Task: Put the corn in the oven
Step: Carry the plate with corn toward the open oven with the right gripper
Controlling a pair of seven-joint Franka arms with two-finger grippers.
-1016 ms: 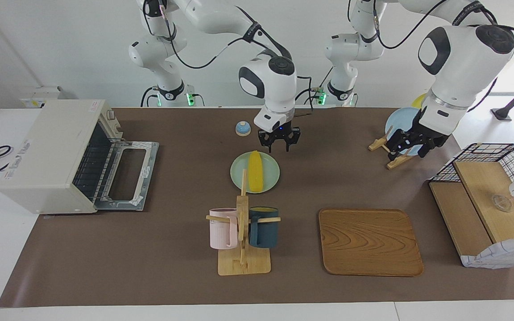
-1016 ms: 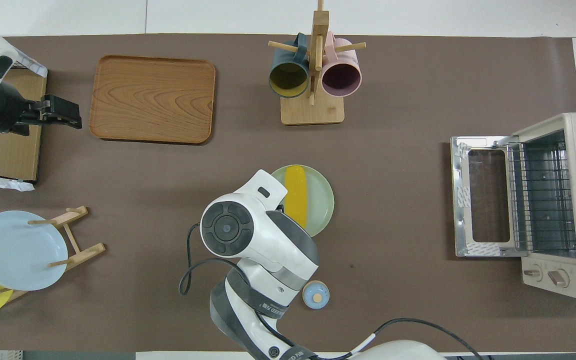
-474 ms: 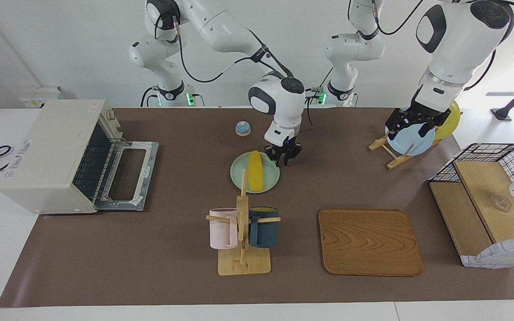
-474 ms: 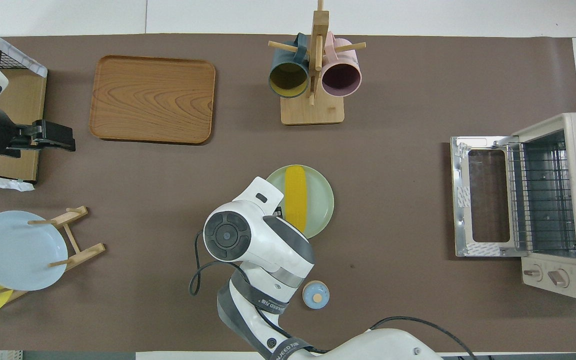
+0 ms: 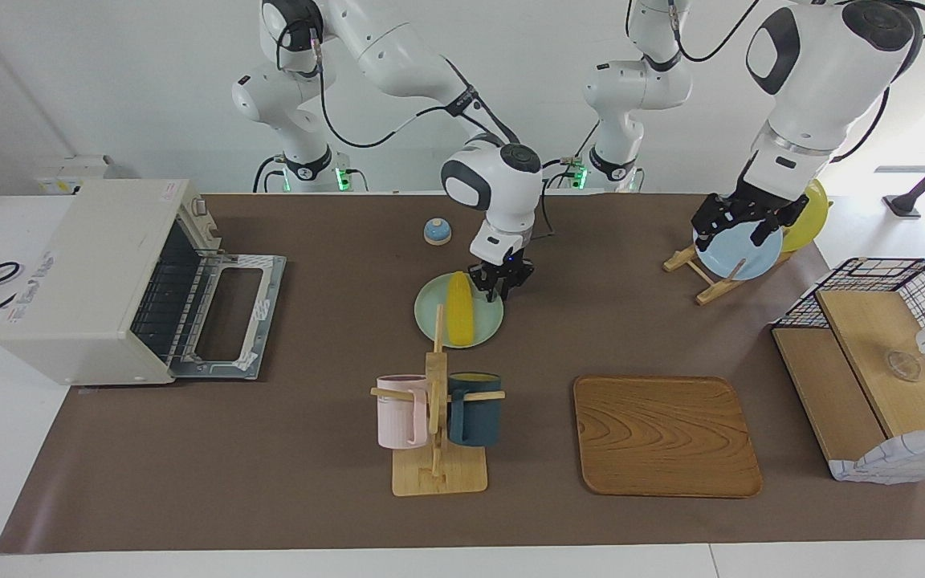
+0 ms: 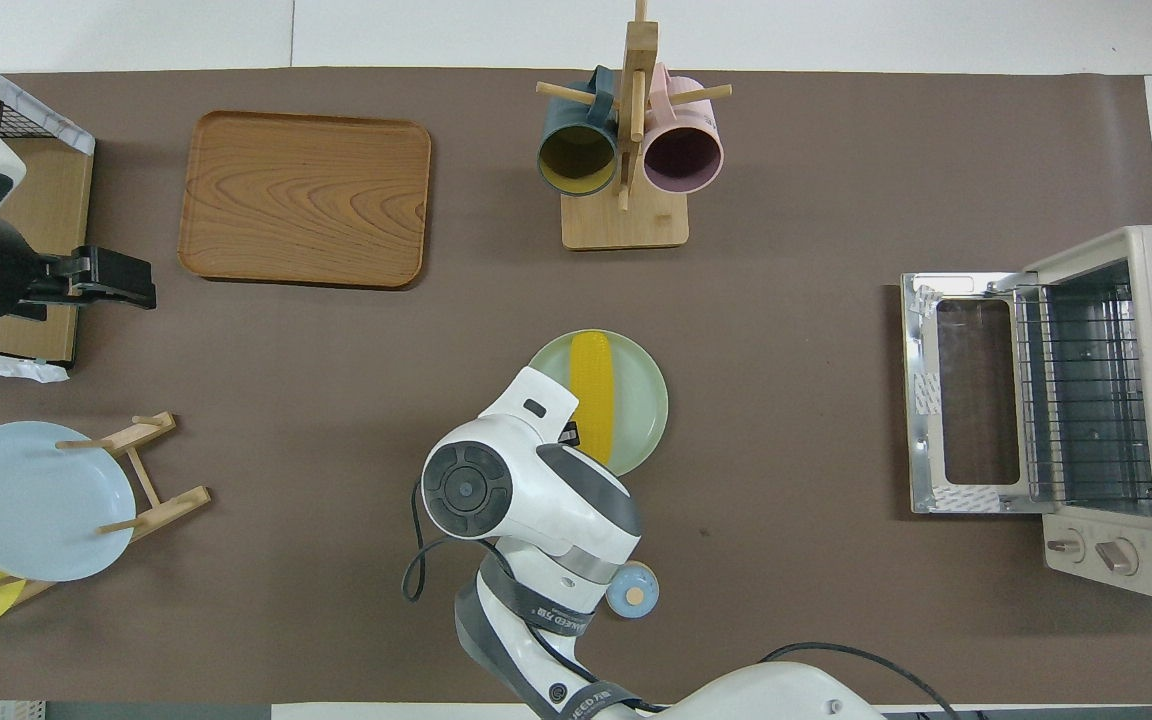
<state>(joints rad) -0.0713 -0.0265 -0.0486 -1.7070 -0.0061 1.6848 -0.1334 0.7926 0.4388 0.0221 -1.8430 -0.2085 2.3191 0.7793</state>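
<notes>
Right pincer (image 5: 499, 282) low at the rim of the green plate (image 5: 491, 326), at the edge nearest the robots. It sits just beside the corn (image 5: 459, 315), toward the left arm's end of the desk (image 5: 310, 498). Touching the cob or not: cannot tell. Open or closed: cannot tell. In the overhead view the right arm's wrist covers the pincer.

The corn lies flat on the green plate, lengthwise away from the robots, not lifted. Its robot-side end is level with the right pincer.

From the right pincer:
- Small blue bell (image 5: 437, 231): nearer the robots, close by.
- Mug rack (image 5: 436, 474) with pink mug (image 5: 398, 411) and dark blue mug (image 5: 474, 411): farther from the robots, past the plate.
- Oven (image 5: 85, 273): well apart, at the right arm's end of the desk. Its door (image 5: 230, 317) is dropped open and flat, wire rack showing inside.
- Wooden tray (image 5: 663, 433): farther out, toward the left arm's end.

Left pincer (image 5: 739, 225) up in the air at the left arm's end, fingers spread, holding nothing. Facing view puts it in front of the blue plate (image 5: 739, 255) on the plate stand, with a yellow plate (image 5: 814, 210) beside that. Overhead view puts it by the basket box (image 5: 880, 369). Which one it is over: cannot tell. Left arm waits.
</notes>
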